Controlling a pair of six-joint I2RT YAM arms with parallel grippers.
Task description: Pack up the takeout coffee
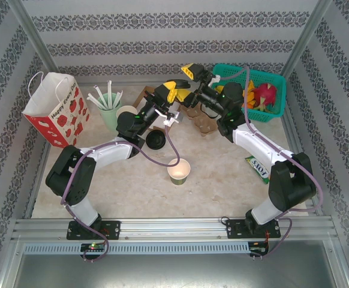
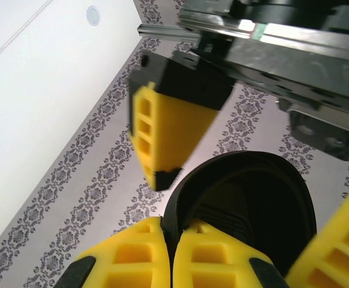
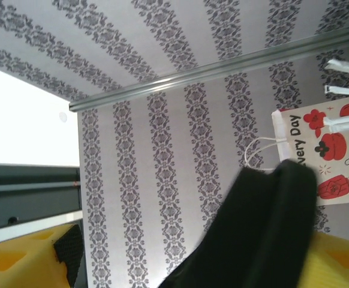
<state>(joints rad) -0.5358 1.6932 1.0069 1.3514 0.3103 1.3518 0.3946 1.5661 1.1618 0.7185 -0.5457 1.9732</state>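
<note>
Left end effector point(image 2: 170, 233) clamped on black lid point(image 2: 246, 198), aloft; right end effector point(image 1: 189, 72) jaws apart, flanking it. Green cup point(image 1: 179, 171) stands unlidded on surface point(image 1: 222, 189). Lidding and packing apparently remain.

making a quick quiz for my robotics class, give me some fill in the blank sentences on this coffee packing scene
1. The left gripper is shut on the rim of a round ___ lid.
2. The green cup stands upright on the table with no ___ on it.
3. The right gripper has its jaws ___, one finger on each side of the lid.
4. Seen from the top camera, the paper bag stands at the table's ___ side.

Missing words: black; lid; open; left
</note>
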